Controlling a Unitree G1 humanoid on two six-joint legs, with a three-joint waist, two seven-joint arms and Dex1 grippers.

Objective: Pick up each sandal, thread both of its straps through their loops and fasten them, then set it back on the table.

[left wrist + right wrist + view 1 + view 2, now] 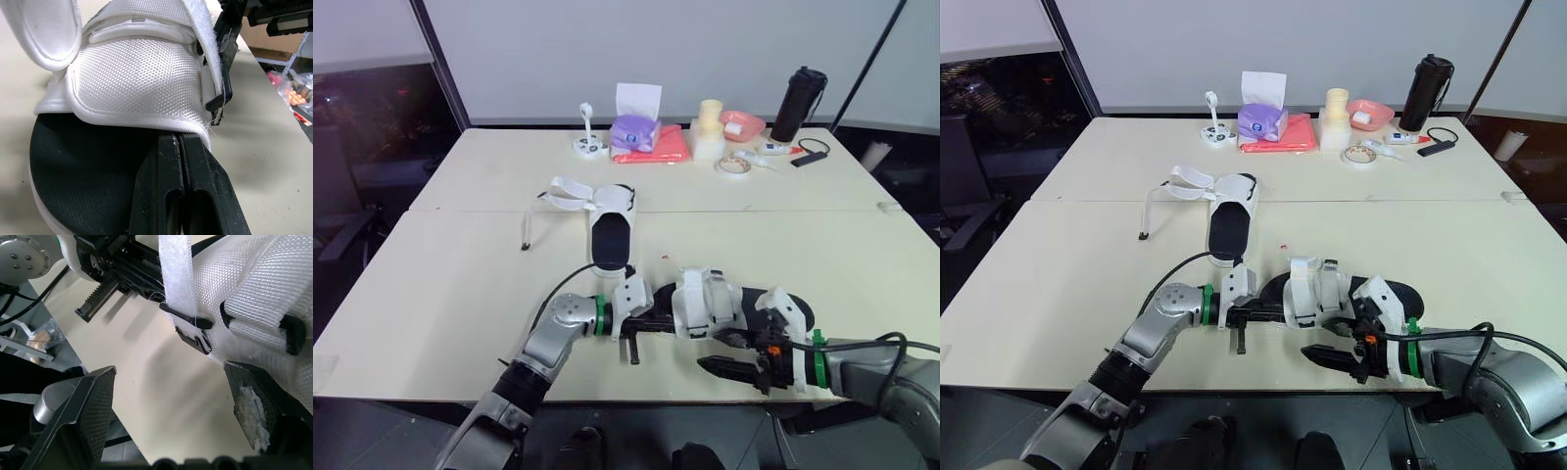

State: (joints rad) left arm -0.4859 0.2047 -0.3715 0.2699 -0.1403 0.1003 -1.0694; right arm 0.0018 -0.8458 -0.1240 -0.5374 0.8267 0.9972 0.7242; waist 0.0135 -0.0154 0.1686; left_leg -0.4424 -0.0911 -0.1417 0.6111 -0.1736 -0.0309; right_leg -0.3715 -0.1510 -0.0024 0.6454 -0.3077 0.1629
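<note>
Left eye view: white mesh sandal with black sole [705, 304] is lying near the front edge of the cream worktop [460, 284]. Its long axis is running left-right between both pincers. Left pincer [654, 321] is touching its left end, and right pincer [729, 370] is sitting just beside its near side. Second white sandal [607, 220] is lying farther back with its straps loose.

Left wrist view: left pincer is clenched, tips going under the mesh hem. Cannot tell if it is pinching fabric.

Right wrist view: right pincer is released, jaws wide, facing the white strap [176, 274] and black plastic loops [293, 335]. Right arm is looking nearer for the threading.
</note>
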